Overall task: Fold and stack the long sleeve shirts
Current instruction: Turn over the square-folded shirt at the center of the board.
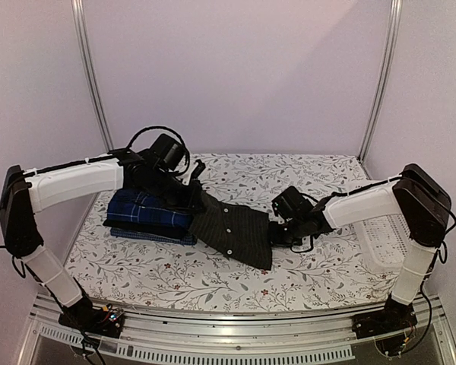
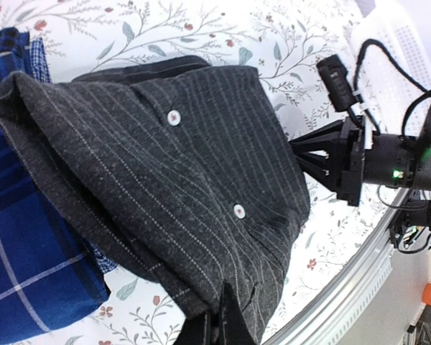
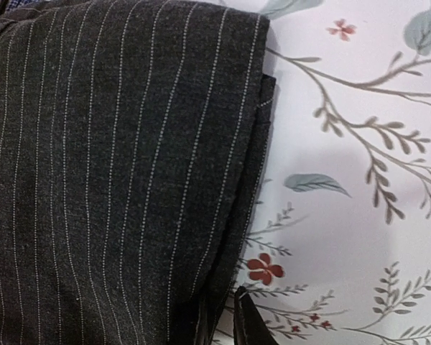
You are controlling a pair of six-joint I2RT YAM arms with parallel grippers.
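A black pinstriped long sleeve shirt (image 1: 232,232) (image 2: 165,180) (image 3: 93,180) lies folded on the floral table, its left end draped up against a folded blue-and-navy plaid shirt (image 1: 148,209) (image 2: 21,237). My left gripper (image 1: 196,199) (image 2: 219,327) is shut on the pinstriped shirt's edge beside the plaid pile. At the shirt's right edge my right gripper (image 1: 276,232) (image 3: 226,327) is closing its jaws on the folded hem. One dark finger (image 3: 255,327) rests on the tablecloth side, and the other is hidden behind cloth.
A white mesh basket (image 1: 384,236) (image 2: 409,50) stands at the table's right side behind the right arm. More blue plaid cloth (image 1: 156,236) lies under the pile. The metal front rail (image 1: 235,334) runs along the near edge.
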